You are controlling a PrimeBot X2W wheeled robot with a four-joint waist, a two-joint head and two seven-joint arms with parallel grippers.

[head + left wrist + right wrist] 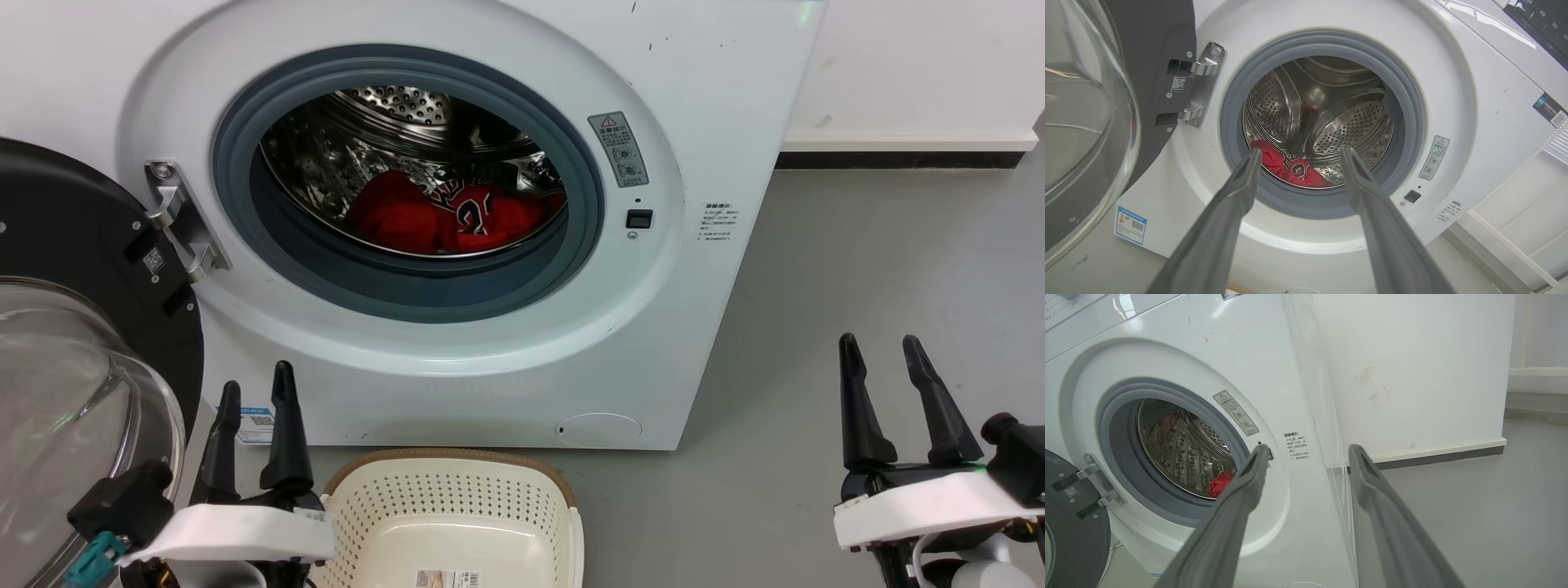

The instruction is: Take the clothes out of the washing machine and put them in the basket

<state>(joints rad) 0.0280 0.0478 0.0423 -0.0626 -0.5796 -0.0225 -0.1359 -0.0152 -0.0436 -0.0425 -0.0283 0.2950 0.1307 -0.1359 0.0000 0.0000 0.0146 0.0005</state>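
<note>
The white washing machine (pixel 718 98) stands with its round glass door (pixel 57 392) swung open to the left. Red clothes (pixel 408 214) lie at the bottom of the steel drum, a jersey with numerals (pixel 469 214) among them; they also show in the left wrist view (pixel 1294 169) and as a red patch (pixel 1220 482) in the right wrist view. The cream basket (pixel 563 498) sits on the floor in front of the machine. My left gripper (pixel 255 390) is open beside the basket's left rim. My right gripper (pixel 882 347) is open over the floor, right of the machine.
Grey floor (pixel 857 269) stretches to the right of the machine up to a white wall with a dark skirting (pixel 898 159). The open door (pixel 1081 122) stands close to my left arm. A blue label (pixel 1131 224) sticks to the machine's lower left front.
</note>
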